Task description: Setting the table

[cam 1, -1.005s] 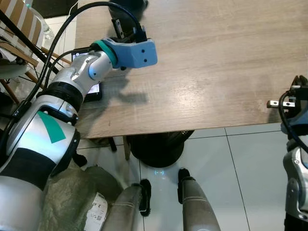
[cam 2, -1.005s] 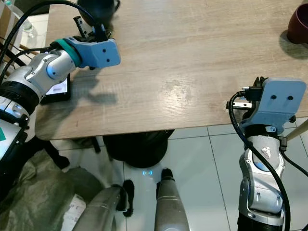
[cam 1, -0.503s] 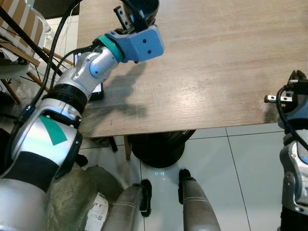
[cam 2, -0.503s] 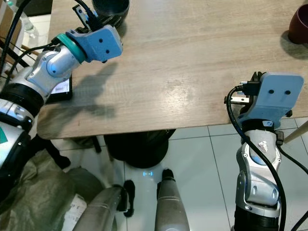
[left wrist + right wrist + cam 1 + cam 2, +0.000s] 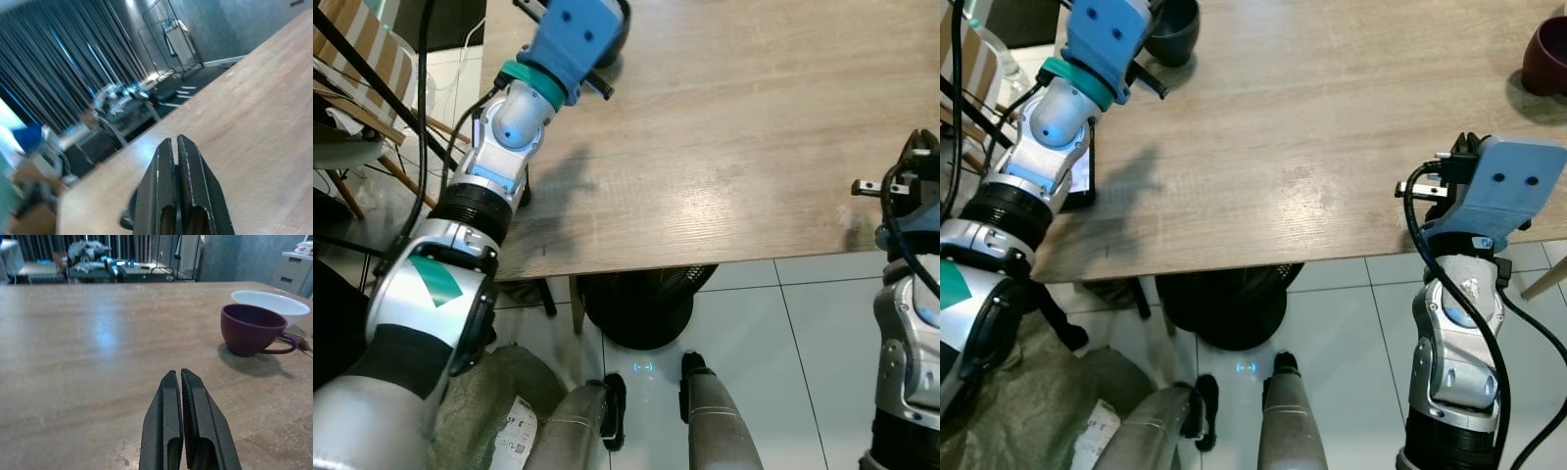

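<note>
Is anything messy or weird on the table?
Nothing is spilled or broken. One odd thing: a dark tablet hangs over the wooden table's left edge, beneath the raised left arm. The dark cup and purple cup both stand upright.

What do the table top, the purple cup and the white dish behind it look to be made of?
The light brown table top looks like wood or wood-look laminate: streaked grain, soft sheen. The purple handled cup seems matte ceramic or plastic, with an even colour and no glare. The white dish looks like smooth glazed ceramic, though it could be melamine.
</note>
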Robot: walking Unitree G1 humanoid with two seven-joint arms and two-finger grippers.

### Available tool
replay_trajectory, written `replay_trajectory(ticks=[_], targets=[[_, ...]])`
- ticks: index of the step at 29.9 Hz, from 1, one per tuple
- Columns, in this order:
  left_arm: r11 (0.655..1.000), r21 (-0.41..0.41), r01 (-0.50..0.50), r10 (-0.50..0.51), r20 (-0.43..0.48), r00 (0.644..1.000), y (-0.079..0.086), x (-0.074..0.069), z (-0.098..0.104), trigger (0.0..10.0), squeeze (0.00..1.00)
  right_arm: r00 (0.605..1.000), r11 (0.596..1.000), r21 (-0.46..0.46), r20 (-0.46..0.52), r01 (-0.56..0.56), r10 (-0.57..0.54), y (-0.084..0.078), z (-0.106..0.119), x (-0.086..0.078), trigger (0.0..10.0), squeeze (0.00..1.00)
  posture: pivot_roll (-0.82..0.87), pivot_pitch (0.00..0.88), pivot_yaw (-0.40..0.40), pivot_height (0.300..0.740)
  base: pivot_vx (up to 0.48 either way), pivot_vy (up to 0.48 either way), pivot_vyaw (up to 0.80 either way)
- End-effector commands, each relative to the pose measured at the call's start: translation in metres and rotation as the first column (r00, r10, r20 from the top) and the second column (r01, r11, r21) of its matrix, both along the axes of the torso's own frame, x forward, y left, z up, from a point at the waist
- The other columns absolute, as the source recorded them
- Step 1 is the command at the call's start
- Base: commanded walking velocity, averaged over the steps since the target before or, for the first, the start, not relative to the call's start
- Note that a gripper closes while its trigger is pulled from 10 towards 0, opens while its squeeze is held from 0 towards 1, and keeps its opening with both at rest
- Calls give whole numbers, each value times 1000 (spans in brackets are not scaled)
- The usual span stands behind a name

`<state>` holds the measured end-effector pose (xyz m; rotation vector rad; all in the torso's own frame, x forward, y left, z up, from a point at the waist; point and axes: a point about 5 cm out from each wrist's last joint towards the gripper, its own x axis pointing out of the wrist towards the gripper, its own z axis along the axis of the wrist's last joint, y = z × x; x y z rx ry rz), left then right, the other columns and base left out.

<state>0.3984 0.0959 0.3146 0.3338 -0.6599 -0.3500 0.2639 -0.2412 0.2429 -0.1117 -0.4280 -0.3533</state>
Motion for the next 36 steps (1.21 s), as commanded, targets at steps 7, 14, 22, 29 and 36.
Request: replay_trajectory(ticks=[7, 14, 22, 29, 36], targets=[[995, -101, 15, -25, -99, 995, 9, 0, -11, 10000, 0, 999, 996, 87, 40, 14, -18, -3, 1, -2, 10000, 0, -119, 152, 173, 740, 0, 0, 0], [995, -102, 16, -27, -108, 994, 14, -5, -14, 10000, 0, 999, 996, 84, 40, 10, -13, -2, -1, -1, 10000, 0, -103, 133, 163, 740, 0, 0, 0], [997, -75, -26, 16, -129, 992, 25, -7, -16, 10000, 0, 999, 997, 75, 31, 10, -13, -3, -3, 2, 10000, 0, -97, 120, 150, 740, 0, 0, 0], [994, -92, -50, 35, -167, 985, 25, -13, -30, 10000, 0, 999, 994, 107, 16, 30, -32, -4, -12, 0, 10000, 0, -89, 100, 142, 740, 0, 0, 0], [993, -96, -72, 54, -171, 984, 31, -18, -34, 10000, 0, 1000, 995, 95, 14, 12, -14, 1, -15, 0, 10000, 0, -80, 81, 140, 740, 0, 0, 0]])
